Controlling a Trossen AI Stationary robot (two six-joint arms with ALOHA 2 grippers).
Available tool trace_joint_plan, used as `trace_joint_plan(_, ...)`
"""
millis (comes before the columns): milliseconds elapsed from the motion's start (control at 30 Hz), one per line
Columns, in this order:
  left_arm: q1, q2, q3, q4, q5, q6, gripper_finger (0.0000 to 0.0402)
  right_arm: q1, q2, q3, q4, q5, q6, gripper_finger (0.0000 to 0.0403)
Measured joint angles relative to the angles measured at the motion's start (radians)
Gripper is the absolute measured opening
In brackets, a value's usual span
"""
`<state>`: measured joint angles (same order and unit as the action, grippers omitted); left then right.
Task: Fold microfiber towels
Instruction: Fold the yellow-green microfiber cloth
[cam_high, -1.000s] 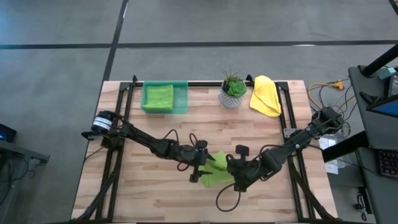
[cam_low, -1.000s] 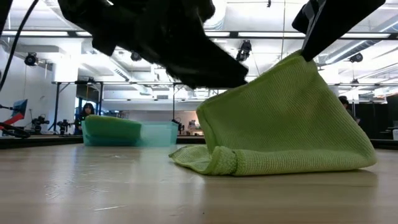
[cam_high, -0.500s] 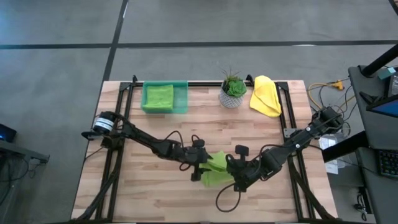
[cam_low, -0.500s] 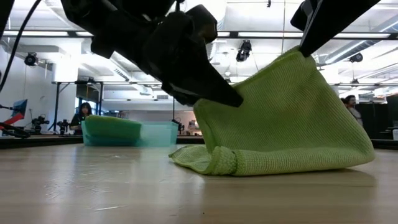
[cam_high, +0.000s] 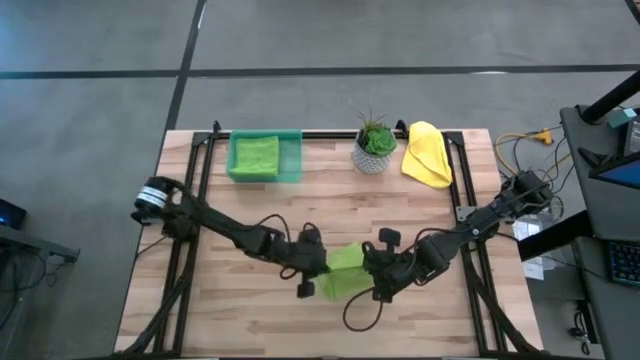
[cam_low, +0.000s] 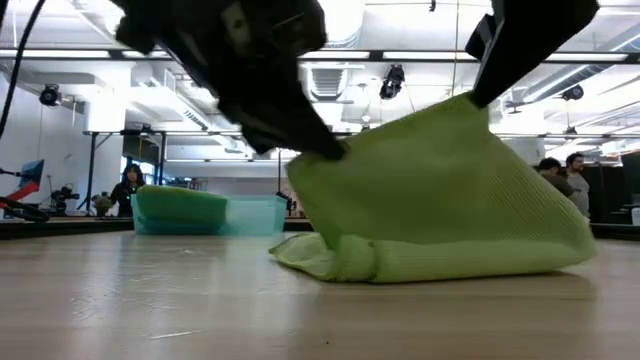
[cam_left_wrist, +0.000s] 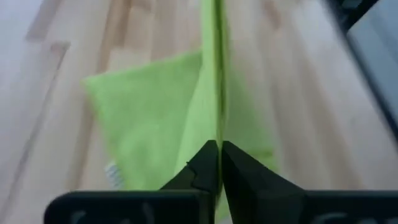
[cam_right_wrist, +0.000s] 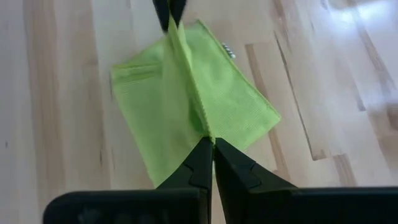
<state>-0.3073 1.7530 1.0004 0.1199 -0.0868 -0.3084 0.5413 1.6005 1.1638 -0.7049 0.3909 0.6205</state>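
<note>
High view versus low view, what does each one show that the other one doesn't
Only the high view shows the yellow towel and the potted plant at the table's far edge, and both whole arms meeting over the table's middle.

Only the low view shows the room behind with people in it, and that the lime green towel is lifted like a tent while its lower part rests on the wood.

Both show that towel pinched by the left gripper and right gripper, plus the green tray holding a folded green towel.
</note>
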Motion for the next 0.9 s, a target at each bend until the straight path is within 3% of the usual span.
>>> trace_joint_plan(167, 0.001, -0.153, 0.007, -0.23, -0.079, 0.026, 0.0003, -0.04, -0.02, -0.002, 0.004, 0.062, -0.01, 0.0009)
trace_joint_plan(433, 0.092, -0.324, 0.007, -0.284, -0.113, 0.087, 0.0, -0.138, -0.094, 0.003, 0.026, 0.092, -0.11, 0.0009)
trace_joint_plan(900, 0.15, -0.321, 0.007, -0.311, -0.053, 0.156, 0.0001, -0.213, -0.143, -0.001, 0.035, 0.032, -0.176, 0.0009)
